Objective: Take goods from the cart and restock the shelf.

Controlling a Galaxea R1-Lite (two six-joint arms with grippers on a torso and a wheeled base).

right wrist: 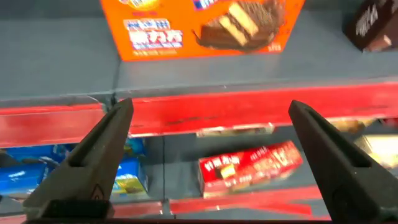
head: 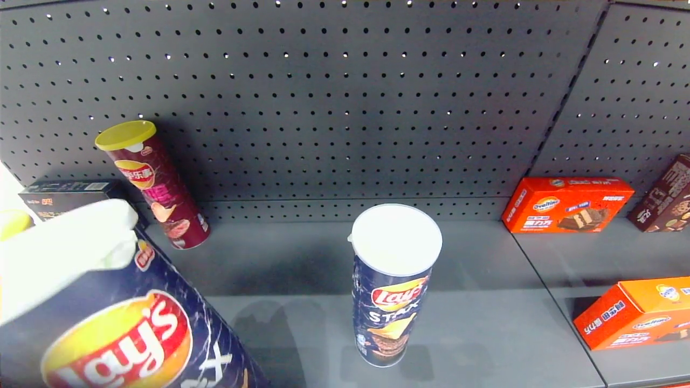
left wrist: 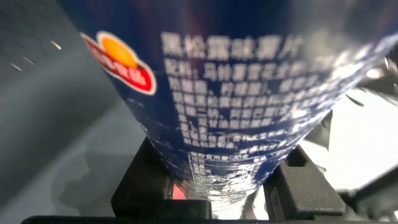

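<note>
Holding a dark blue chips can (head: 108, 312) by its lower end, the left gripper (left wrist: 224, 190) has its two black fingers closed on both sides of the tube. In the head view this held can is tilted at the near left, above the front part of the shelf (head: 302, 258), and I judge it is not yet set down.

On the shelf a second dark blue can (head: 395, 285) stands upright near the middle, well apart from the other goods. A maroon can with yellow lid (head: 153, 186) leans against the perforated back panel (head: 345, 108) at the left, and a black box (head: 70, 195) lies beside it. At the right are a rear orange box (head: 566, 205), a front orange box (head: 636, 312) and a brown box (head: 668, 196).

The right gripper (right wrist: 211, 165) is spread wide and holds nothing. It hangs in front of the red shelf edge (right wrist: 249, 109), with a red packet (right wrist: 252, 165) on the lower level behind it.

In my judgement the task is in its middle: one blue can seems already placed, and the held one must now go down upright, perhaps beside it. The wide bare floor suggests more goods are needed, and the leaning maroon can may need straightening. How many goods wait in the cart I cannot tell.
</note>
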